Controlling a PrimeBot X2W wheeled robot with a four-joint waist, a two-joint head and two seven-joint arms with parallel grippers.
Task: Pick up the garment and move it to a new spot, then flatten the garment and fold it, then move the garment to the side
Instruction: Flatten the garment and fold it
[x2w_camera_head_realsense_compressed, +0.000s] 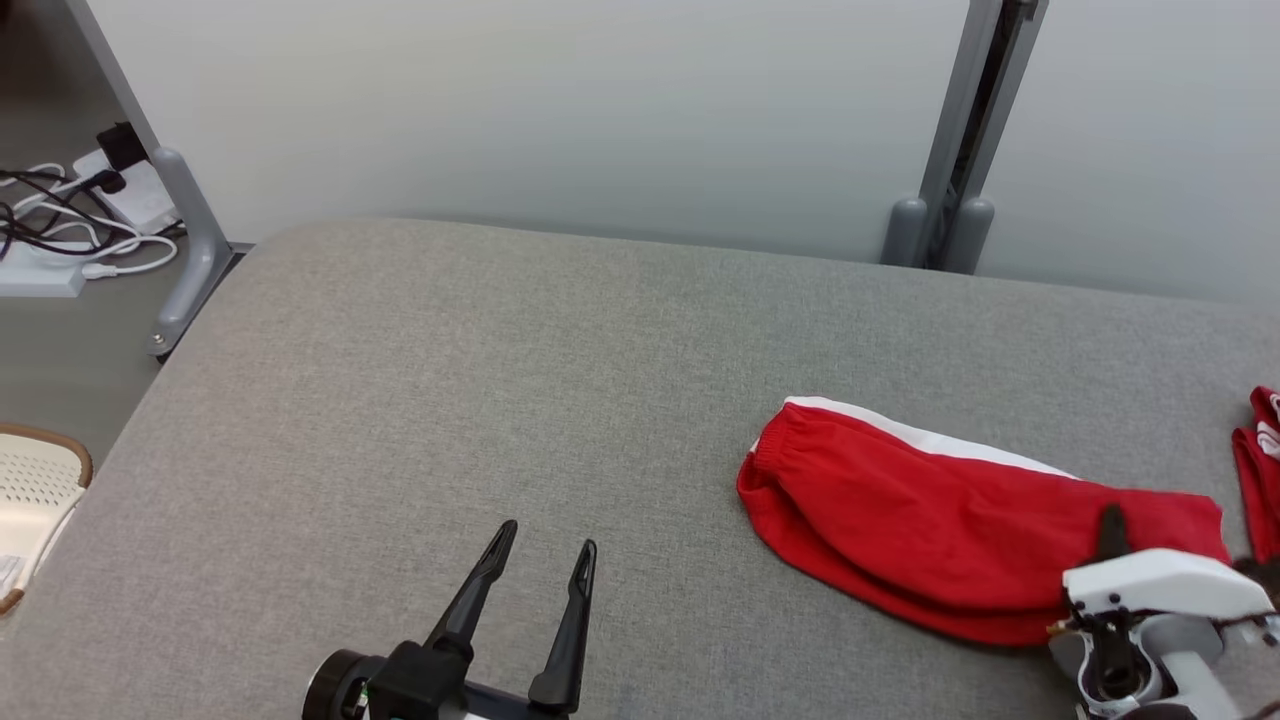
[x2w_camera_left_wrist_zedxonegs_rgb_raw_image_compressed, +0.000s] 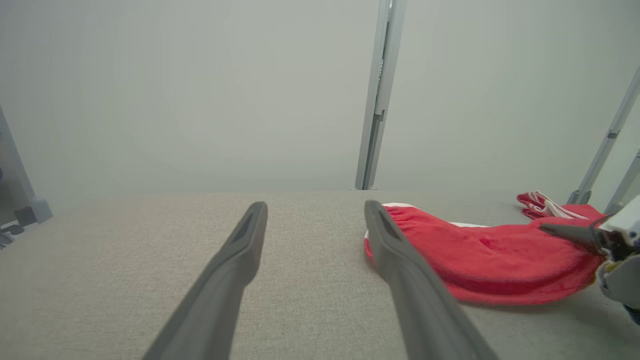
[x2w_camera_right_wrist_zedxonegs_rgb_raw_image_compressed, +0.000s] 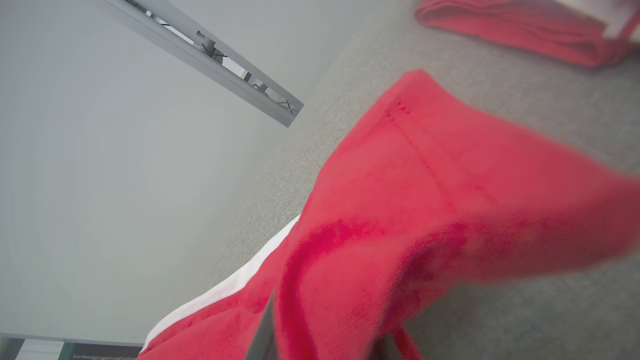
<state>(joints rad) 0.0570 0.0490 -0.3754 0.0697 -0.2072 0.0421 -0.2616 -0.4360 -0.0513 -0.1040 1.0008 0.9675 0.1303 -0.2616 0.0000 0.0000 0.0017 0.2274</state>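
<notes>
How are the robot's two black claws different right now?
The left gripper stands wide open; the right gripper is shut. The left gripper holds nothing, over a bare part of the grey fabric table; the right gripper pinches the red garment with a white stripe at one end. Both have long dark fingers pointing away from the robot.

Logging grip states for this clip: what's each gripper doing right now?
Left gripper: open, holding nothing.
Right gripper: shut on the red garment.
</notes>
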